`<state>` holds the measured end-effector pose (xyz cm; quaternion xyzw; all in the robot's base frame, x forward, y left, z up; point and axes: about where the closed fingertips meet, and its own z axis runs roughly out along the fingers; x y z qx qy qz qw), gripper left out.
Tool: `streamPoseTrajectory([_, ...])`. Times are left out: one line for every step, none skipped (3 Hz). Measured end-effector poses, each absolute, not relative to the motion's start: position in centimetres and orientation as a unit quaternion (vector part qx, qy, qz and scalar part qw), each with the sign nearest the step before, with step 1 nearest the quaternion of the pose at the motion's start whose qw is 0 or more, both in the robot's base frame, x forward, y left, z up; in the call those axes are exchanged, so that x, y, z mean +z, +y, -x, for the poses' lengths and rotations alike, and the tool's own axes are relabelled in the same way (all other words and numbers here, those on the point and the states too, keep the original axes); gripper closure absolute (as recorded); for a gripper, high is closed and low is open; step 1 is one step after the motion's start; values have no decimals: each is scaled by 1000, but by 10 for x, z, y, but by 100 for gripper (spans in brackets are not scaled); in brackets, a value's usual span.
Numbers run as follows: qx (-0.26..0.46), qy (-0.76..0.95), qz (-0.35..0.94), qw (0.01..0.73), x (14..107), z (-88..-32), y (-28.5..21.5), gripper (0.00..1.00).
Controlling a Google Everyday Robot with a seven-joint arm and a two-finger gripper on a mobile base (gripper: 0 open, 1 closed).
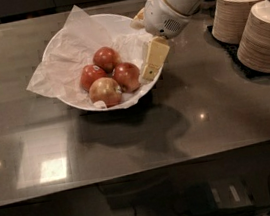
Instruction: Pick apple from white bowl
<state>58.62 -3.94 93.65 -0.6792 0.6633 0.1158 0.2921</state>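
The gripper (145, 47) has its jaws standing apart with nothing between them; one pale yellow finger (154, 59) hangs down over the right rim of the white bowl (52, 46), and the other mostly hides behind the wrist. Just left of that finger's tip, apart from it, lies the apple (127, 75), deep red and glossy, on crumpled white paper (63, 65) in the bowl. Three other apples (105, 91) crowd against it. The bowl sits on a dark table (202, 120). Stacks of tan paper bowls (265, 37) stand to the right.
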Motion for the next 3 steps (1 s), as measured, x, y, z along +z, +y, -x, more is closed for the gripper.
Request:
streamPoseTrajectory([119, 657, 685, 290, 934, -590, -29, 14])
streamPoseTrajectory([120, 656, 687, 289, 933, -591, -28, 16])
streamPoseTrajectory([120, 656, 687, 288, 932, -591, -26, 20])
